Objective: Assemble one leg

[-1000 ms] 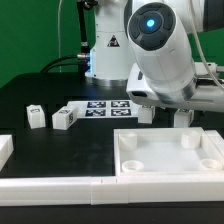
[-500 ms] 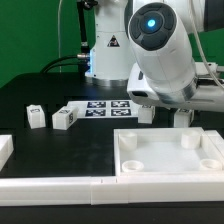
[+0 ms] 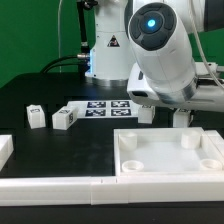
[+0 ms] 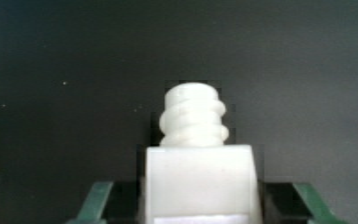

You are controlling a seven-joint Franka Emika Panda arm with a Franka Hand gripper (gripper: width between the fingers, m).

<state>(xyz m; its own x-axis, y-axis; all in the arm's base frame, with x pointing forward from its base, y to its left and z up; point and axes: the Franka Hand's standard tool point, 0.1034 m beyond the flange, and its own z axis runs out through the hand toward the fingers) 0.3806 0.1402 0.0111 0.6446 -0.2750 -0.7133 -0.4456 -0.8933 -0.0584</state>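
Between the gripper [image 4: 197,200] fingers [image 4: 101,200], the leg [image 4: 202,180] is pinched on both side faces. Its ridged, rounded peg [image 4: 194,115] projects beyond the fingertips over the bare black table [image 4: 69,60].

In the exterior view the arm [image 3: 160,55] hides the gripper, so the held leg cannot be picked out there. The arm stands over the table's middle, toward the exterior view's right edge.

Two white blocks [image 3: 145,113] [image 3: 181,117] show just under the arm. Their relation to the gripper cannot be told.

Two loose legs [image 3: 35,116] [image 3: 65,119] stand near each other toward the exterior view's left edge, tags visible.

The marker board [image 3: 105,107] lies flat between them and the arm.

The recessed white panel [image 3: 165,172] rests at the near edge, by the exterior view's right corner. A white rail [image 3: 50,187] runs along the near edge beside it.
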